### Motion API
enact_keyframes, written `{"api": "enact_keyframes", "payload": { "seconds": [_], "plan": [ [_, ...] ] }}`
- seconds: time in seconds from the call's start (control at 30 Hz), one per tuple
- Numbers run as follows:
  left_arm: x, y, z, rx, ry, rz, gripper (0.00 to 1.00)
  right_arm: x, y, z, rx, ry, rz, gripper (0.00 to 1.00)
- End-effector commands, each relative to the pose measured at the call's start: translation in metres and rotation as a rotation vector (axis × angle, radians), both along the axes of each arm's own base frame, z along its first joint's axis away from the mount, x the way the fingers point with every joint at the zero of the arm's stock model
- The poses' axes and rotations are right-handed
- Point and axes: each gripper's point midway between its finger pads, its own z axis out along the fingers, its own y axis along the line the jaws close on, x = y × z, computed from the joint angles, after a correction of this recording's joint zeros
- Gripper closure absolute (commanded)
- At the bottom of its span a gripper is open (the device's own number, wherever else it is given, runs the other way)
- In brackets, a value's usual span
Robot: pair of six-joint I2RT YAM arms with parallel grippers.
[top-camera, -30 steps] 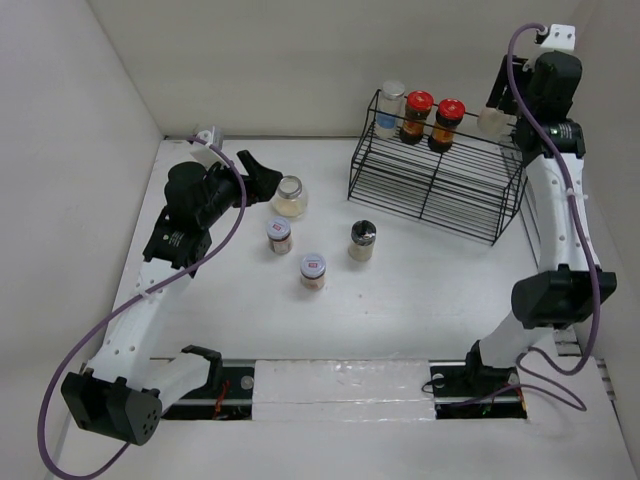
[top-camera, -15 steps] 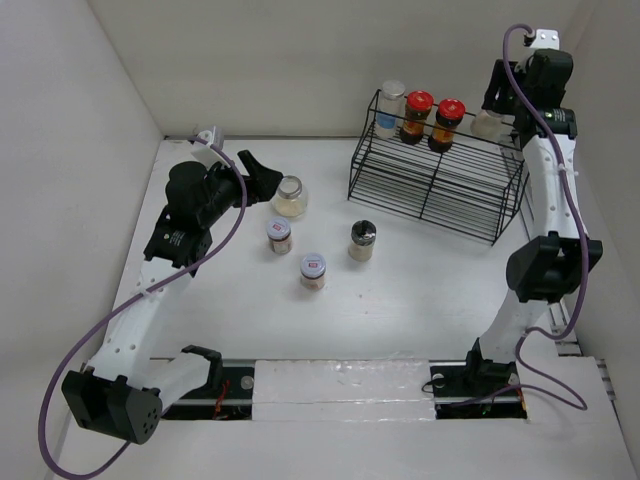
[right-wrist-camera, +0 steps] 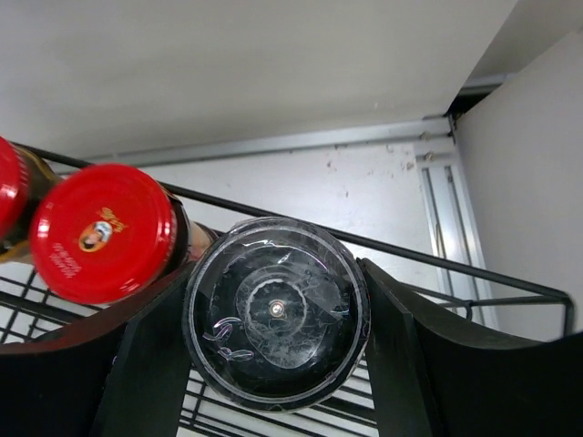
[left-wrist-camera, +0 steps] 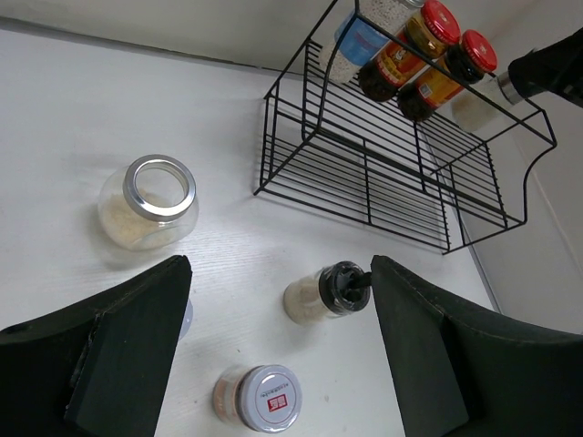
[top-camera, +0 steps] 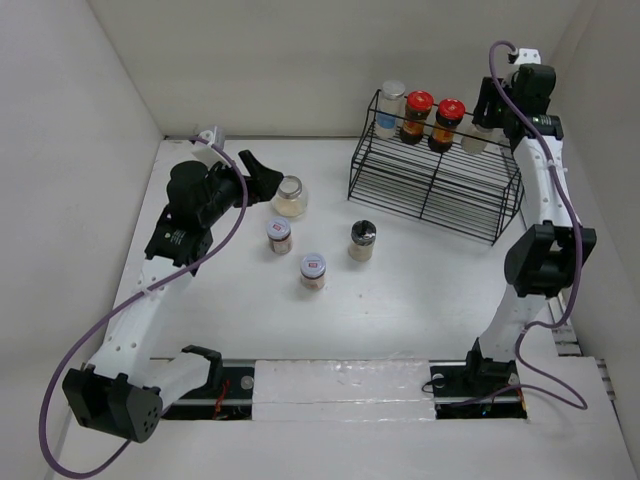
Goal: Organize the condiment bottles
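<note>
1. The right gripper [right-wrist-camera: 273, 273] grips a dark-lidded jar [left-wrist-camera: 474, 107] of pale contents between its fingers, at the right end of the rack's [top-camera: 430, 190] top shelf.
2. Just left of it on that shelf stand two red-capped bottles [top-camera: 417, 115] [top-camera: 447, 122] of dark sauce, then a blue-labelled jar [top-camera: 391, 108]; their print is too small to read.
3. The left gripper [left-wrist-camera: 281, 269] hangs wide apart, holding nothing, over the table [top-camera: 420, 290].
4. On the table left of the rack:
   - a silver-rimmed jar [left-wrist-camera: 148, 202] of beige powder
   - a black-topped shaker [left-wrist-camera: 326, 293]
   - a white-lidded jar [left-wrist-camera: 260, 399] with an unreadable red mark
   - a small jar [top-camera: 278, 236]
</note>
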Motion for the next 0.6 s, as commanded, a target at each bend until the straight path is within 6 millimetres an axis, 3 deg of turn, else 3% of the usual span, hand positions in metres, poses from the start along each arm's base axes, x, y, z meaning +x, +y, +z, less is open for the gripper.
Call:
{"api": "enact_keyframes", "payload": {
  "seconds": [0.0, 0.2, 0.33, 0.47, 0.57],
  "plan": [
    [0.002, 0.000, 0.004, -0.004, -0.023, -0.002, 0.24, 0.008, 0.002, 0.032, -0.015, -0.113, 0.025, 0.37],
    [0.002, 0.000, 0.004, -0.004, -0.023, -0.002, 0.24, 0.017, 0.003, 0.005, -0.005, -0.058, 0.035, 0.35],
    [0.002, 0.000, 0.004, -0.004, -0.023, -0.002, 0.24, 0.019, 0.007, -0.003, -0.005, -0.038, 0.036, 0.32],
    [0.000, 0.001, 0.007, -0.006, -0.032, -0.002, 0.24, 0.018, 0.002, -0.010, -0.012, -0.023, 0.011, 0.26],
    [0.000, 0.001, 0.007, -0.006, -0.032, -0.002, 0.24, 0.015, 0.003, -0.007, -0.012, -0.023, 0.011, 0.16]
  ]
}}
